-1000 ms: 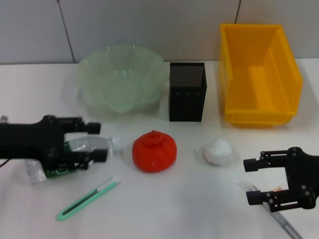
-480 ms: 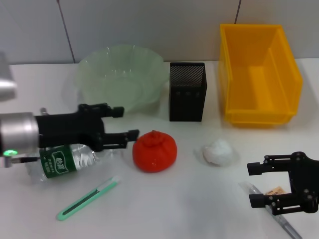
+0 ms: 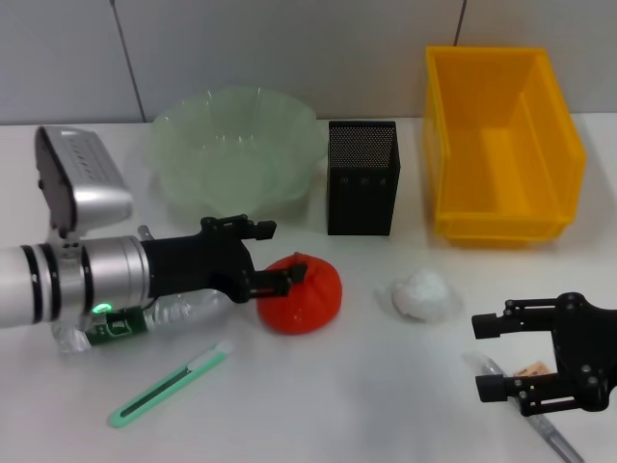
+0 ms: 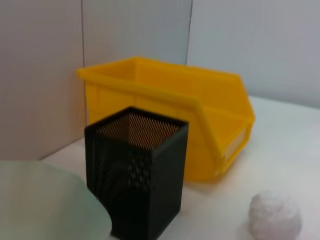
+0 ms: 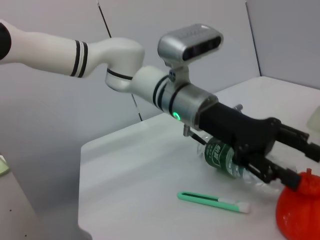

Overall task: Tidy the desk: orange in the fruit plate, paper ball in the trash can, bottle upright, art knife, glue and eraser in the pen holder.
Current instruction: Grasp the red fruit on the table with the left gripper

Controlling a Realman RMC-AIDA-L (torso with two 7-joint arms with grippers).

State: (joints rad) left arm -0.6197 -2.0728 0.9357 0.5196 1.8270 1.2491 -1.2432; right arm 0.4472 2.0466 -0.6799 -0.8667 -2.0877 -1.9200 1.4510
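Note:
My left gripper (image 3: 274,253) is open, its jaws level with the left side of the orange (image 3: 307,295), one fingertip at the fruit's top. The bottle (image 3: 145,314) lies on its side under the left arm. The art knife (image 3: 170,384) lies in front of it. The paper ball (image 3: 419,294) sits right of the orange. The fruit plate (image 3: 236,154), pen holder (image 3: 362,178) and trash can (image 3: 501,145) stand along the back. My right gripper (image 3: 488,355) is open at the front right, over the eraser (image 3: 532,369) and a slim clear stick (image 3: 549,436).
The left wrist view shows the pen holder (image 4: 135,175), the trash can (image 4: 190,115), the paper ball (image 4: 275,217) and the plate's rim (image 4: 45,205). The right wrist view shows the left arm, the bottle (image 5: 222,157), the art knife (image 5: 212,201) and the orange (image 5: 300,215).
My left gripper has moved right, off the lying bottle, and now reaches the orange's left side. The right gripper has hardly moved.

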